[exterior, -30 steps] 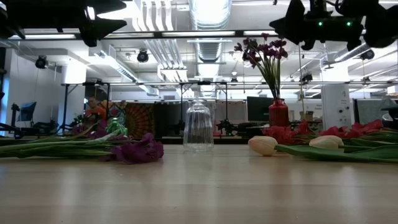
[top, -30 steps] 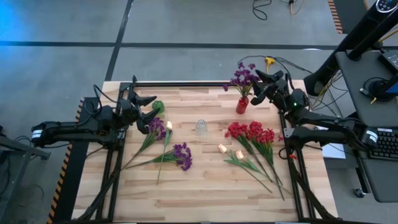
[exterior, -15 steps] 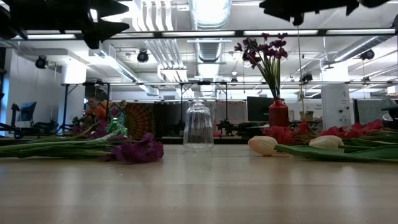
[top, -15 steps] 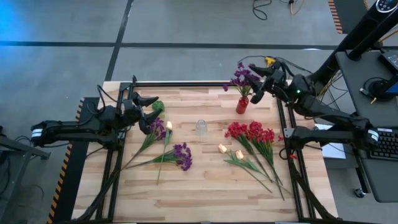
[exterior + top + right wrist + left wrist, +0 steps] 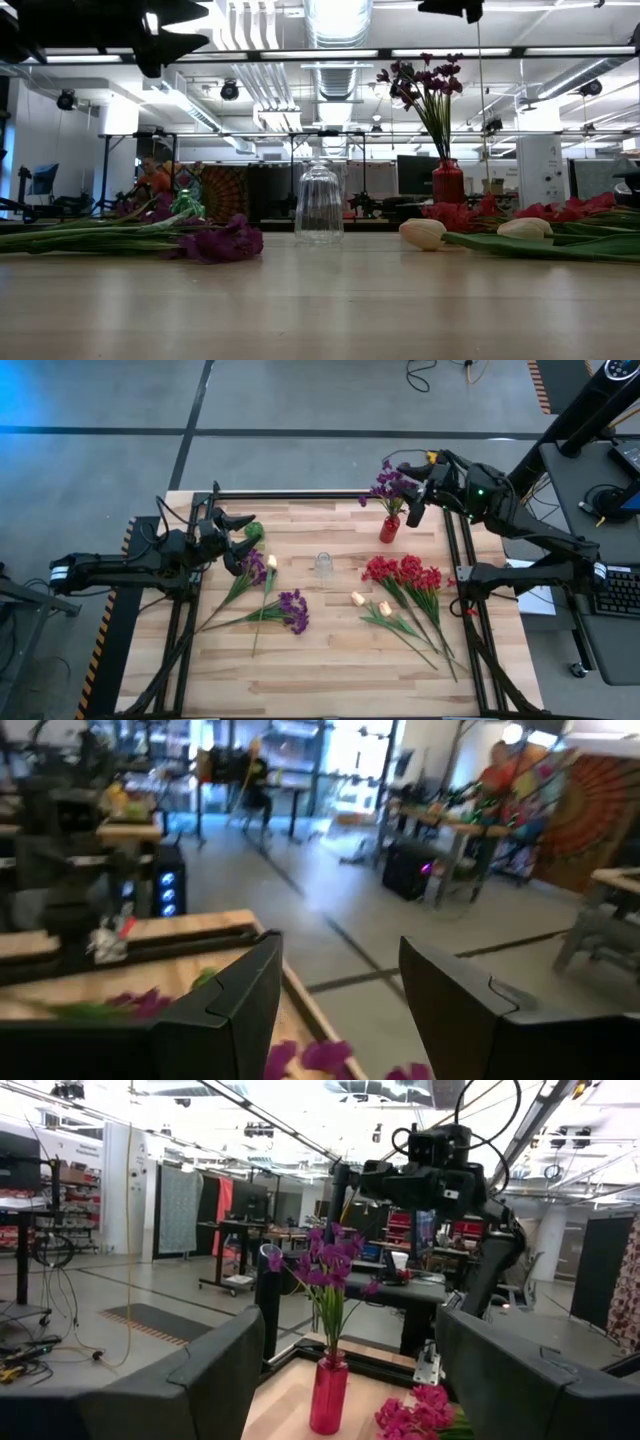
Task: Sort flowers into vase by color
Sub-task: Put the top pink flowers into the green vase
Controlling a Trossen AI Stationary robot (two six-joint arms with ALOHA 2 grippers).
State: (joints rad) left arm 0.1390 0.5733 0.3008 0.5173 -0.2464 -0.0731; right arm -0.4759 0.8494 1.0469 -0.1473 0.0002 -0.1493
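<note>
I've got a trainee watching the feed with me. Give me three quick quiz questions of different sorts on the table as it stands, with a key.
1. True or false: the red vase already holds purple flowers.
2. Multiple choice: the clear glass vase is (A) lying on its side, (B) upright with nothing in it, (C) holding cream tulip buds.
3. Fill in: the red flowers lie on the table on the side of the ____ arm.

Key:
1. True. The purple stems stand in the vase, below the raised right gripper, whose fingers are apart around nothing.
2. B.
3. Right. The left gripper hangs open near the green vase.
</note>
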